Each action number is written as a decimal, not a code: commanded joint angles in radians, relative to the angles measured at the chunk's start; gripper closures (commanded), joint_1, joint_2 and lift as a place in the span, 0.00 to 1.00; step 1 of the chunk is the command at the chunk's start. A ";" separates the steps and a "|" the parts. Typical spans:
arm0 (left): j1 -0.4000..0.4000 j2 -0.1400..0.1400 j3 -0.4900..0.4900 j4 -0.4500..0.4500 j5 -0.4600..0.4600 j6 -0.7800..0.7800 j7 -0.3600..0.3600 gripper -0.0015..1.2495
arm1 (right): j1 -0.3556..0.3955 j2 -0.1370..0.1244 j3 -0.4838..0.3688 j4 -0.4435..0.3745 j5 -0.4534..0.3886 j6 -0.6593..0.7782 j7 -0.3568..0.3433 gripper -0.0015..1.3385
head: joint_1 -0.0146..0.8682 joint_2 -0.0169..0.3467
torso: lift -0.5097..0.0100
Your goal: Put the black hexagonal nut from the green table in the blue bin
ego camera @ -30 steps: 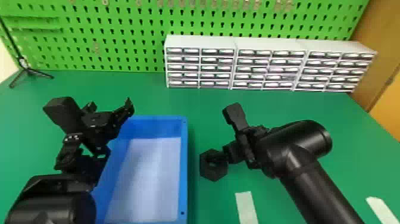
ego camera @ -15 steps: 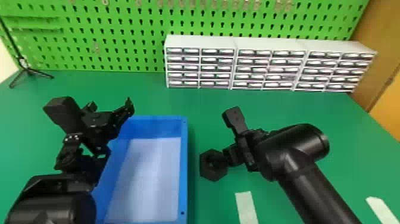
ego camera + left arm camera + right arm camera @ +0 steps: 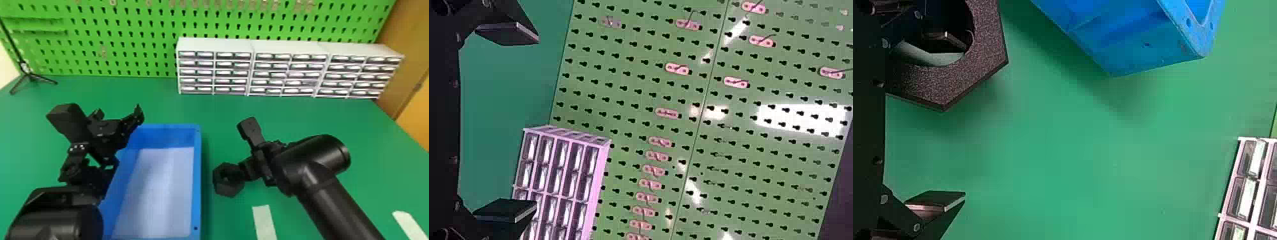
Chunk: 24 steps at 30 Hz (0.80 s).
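Note:
The black hexagonal nut (image 3: 226,188) lies on the green table (image 3: 220,111), right of the blue bin (image 3: 198,178). My right gripper (image 3: 252,166) is low at the nut's right side. In the right wrist view the right gripper (image 3: 962,120) has its fingers wide apart; one fingertip (image 3: 945,39) shows over the hole of the nut (image 3: 980,62), the other is beside bare table. Whether that fingertip sits inside the hole I cannot tell. The left gripper (image 3: 126,140) is parked over the bin's far left corner; in the left wrist view the left gripper (image 3: 536,121) is open, holding nothing.
White drawer cabinets (image 3: 290,68) stand along the back of the table before a green pegboard (image 3: 140,41). A small tripod (image 3: 28,75) is at the far left. Strips of pale tape (image 3: 264,221) mark the table near the right arm. In the right wrist view, the bin (image 3: 1138,47) is close beyond the nut.
My right gripper has shifted slightly toward the near edge of the table, beside the nut. The nut has shifted slightly the same way; the bin and the left arm have kept their places.

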 commanded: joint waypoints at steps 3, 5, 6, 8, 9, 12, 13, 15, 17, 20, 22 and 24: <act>0.000 0.000 0.000 0.000 0.000 0.000 0.000 0.10 | -0.002 0.000 0.004 0.000 0.008 0.000 0.000 0.25 | 0.80 0.07 | 0.79; 0.000 0.000 0.000 0.000 0.000 0.000 0.000 0.10 | -0.002 0.002 0.006 0.000 0.011 0.000 0.000 0.41 | 0.80 0.07 | 0.79; 0.000 0.000 0.000 0.000 0.000 0.000 0.000 0.10 | -0.002 0.002 0.006 0.000 0.012 0.000 0.000 0.49 | 0.80 0.07 | 0.79; 0.000 0.000 0.000 0.000 0.000 0.000 0.000 0.10 | 0.000 0.002 0.008 0.000 0.014 0.000 -0.001 0.59 | 0.80 0.07 | 0.79; 0.000 0.000 0.000 0.000 0.000 0.000 0.000 0.10 | -0.002 0.002 0.011 0.000 0.018 0.000 -0.001 0.61 | 0.80 0.07 | 0.79; 0.002 0.000 0.000 0.000 0.000 0.000 0.000 0.10 | -0.002 0.002 0.020 -0.001 0.028 0.002 0.000 0.65 | 0.80 0.07 | 0.79; 0.002 0.000 0.000 0.000 0.000 0.000 0.000 0.10 | -0.002 0.002 0.021 -0.001 0.028 0.003 0.000 0.66 | 0.80 0.07 | 0.79; 0.000 0.000 0.000 0.000 0.000 0.000 0.000 0.10 | -0.002 0.002 0.024 -0.001 0.029 0.003 0.000 0.69 | 0.80 0.07 | 0.79; 0.002 0.000 0.000 0.000 0.000 0.000 0.000 0.10 | -0.002 0.002 0.029 -0.001 0.031 0.003 0.000 0.71 | 0.80 0.07 | 0.79; 0.000 0.000 0.000 0.000 0.000 0.000 0.000 0.10 | -0.003 0.002 0.034 -0.003 0.034 0.000 0.000 0.76 | 0.80 0.07 | 0.79; 0.000 0.000 0.000 0.000 0.000 0.000 -0.002 0.10 | -0.003 0.002 0.035 -0.004 0.037 -0.003 0.000 0.76 | 0.80 0.07 | 0.79; 0.002 0.000 0.000 0.000 0.000 0.000 -0.002 0.10 | -0.003 0.002 0.038 -0.006 0.041 -0.006 0.000 0.76 | 0.80 0.07 | 0.79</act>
